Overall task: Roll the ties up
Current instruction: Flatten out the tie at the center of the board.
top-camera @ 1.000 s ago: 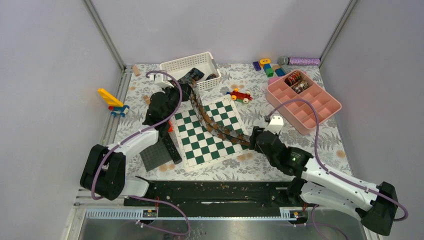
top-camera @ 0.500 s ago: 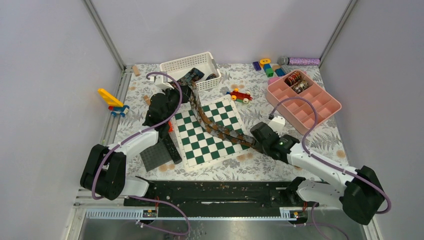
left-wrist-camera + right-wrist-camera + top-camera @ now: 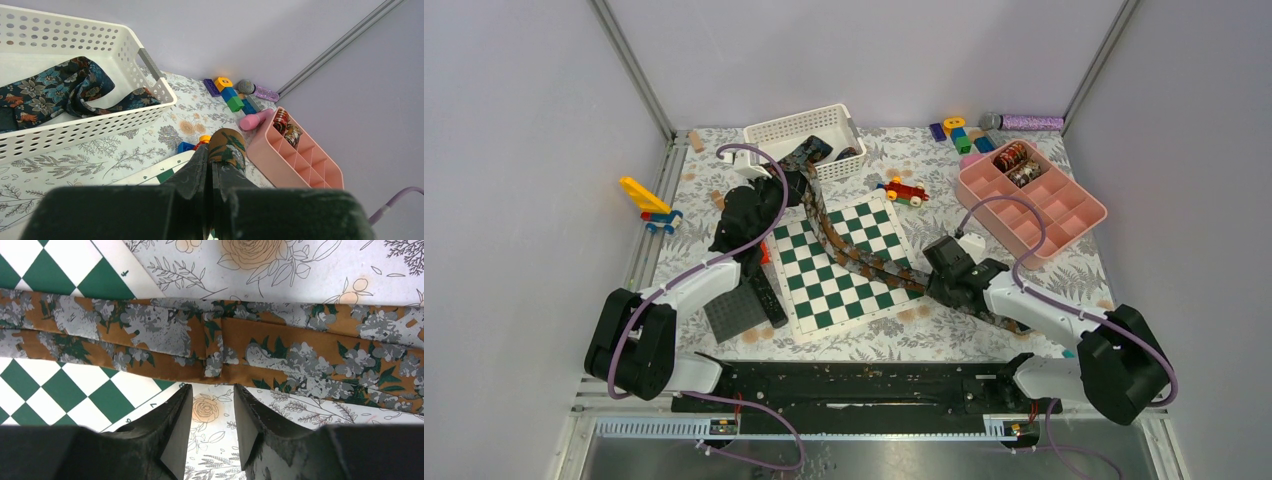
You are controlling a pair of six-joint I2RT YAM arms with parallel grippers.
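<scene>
A long brown-rust patterned tie (image 3: 849, 250) lies folded double across the chessboard (image 3: 824, 290), from the white basket to the right arm. My left gripper (image 3: 792, 188) is shut on its far end; in the left wrist view the fabric (image 3: 227, 147) bulges out past the closed fingers (image 3: 200, 167). My right gripper (image 3: 932, 280) is open and low over the tie's near end; in the right wrist view the tie (image 3: 210, 337) runs crosswise just beyond the fingertips (image 3: 182, 405), apart from them. A dark blue tie (image 3: 50, 95) lies in the basket (image 3: 796, 130). Small coiled ties (image 3: 1014, 160) sit in the pink tray (image 3: 1064, 215).
A toy car (image 3: 904, 190) stands behind the chessboard. Coloured blocks (image 3: 962, 135) and a purple roll (image 3: 1032, 122) lie at the back right. A yellow toy (image 3: 649, 200) stands at the left edge. A dark grey plate (image 3: 734, 312) and a black bar (image 3: 769, 295) lie by the board's left side.
My right arm's elbow and base have swung in to the left while its gripper stayed over the tie's near end. The left arm and the tie have not moved.
</scene>
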